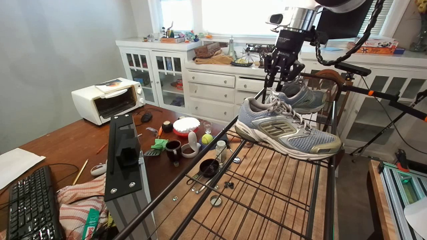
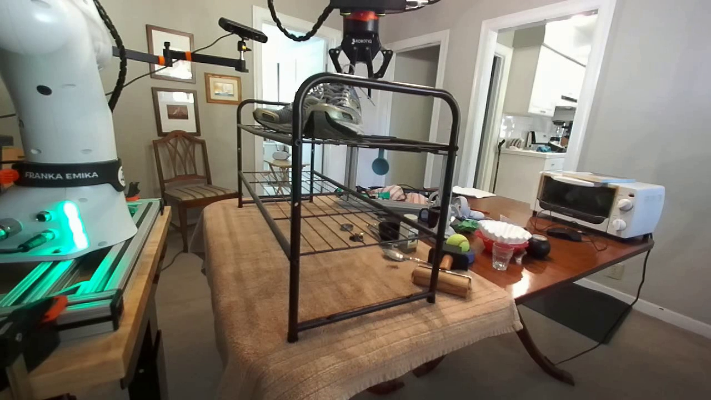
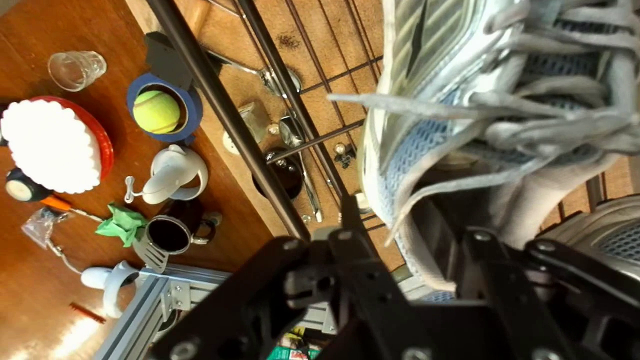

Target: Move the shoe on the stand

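Grey shoe [image 3: 475, 117] on the upper surface of the stand [image 2: 295, 222], beside its twin [image 1: 287, 130]
Fingers [image 3: 357, 270] spread at the heel; one inside the shoe's opening, the other outside; whether either touches it, I cannot tell

There's your gripper [image 3: 395, 225] at the foot of the wrist view, jaws well apart: one finger sits at the mouth of the shoe [image 3: 412, 142], the other stands outside its collar, and whether either touches is hard to make out! A loose lace [image 3: 360, 100] pokes out over the dark bars of the stand [image 3: 227, 115], and a second shoe [image 3: 610, 235] shows at your lower right. Off to your left, a tennis ball [image 3: 156, 112] nestles in blue tape [image 3: 194, 117], with a dark mug [image 3: 190, 215] farther down.
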You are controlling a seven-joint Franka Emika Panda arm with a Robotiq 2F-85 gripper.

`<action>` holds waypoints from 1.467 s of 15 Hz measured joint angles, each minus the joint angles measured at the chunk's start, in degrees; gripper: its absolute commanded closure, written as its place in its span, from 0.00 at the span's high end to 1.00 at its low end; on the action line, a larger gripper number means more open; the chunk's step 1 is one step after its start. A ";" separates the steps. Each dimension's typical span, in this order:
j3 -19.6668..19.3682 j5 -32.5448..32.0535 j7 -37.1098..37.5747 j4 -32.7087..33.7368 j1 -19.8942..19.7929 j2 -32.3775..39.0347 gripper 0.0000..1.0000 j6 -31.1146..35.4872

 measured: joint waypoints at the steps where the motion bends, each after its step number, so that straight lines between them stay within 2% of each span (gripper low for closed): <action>1: 0.04 1.01 1.71 0.00 -0.02 0.00 0.78 0.49; 4: 0.69 2.77 10.16 -0.01 -0.06 0.00 0.99 1.77; 11: 3.97 -0.62 36.46 -0.89 -0.52 -0.24 1.00 6.27; 19: 7.06 -8.84 68.24 -3.43 -1.53 -4.64 1.00 6.00; 22: 8.61 -10.37 78.63 -3.80 -2.60 -6.12 1.00 3.40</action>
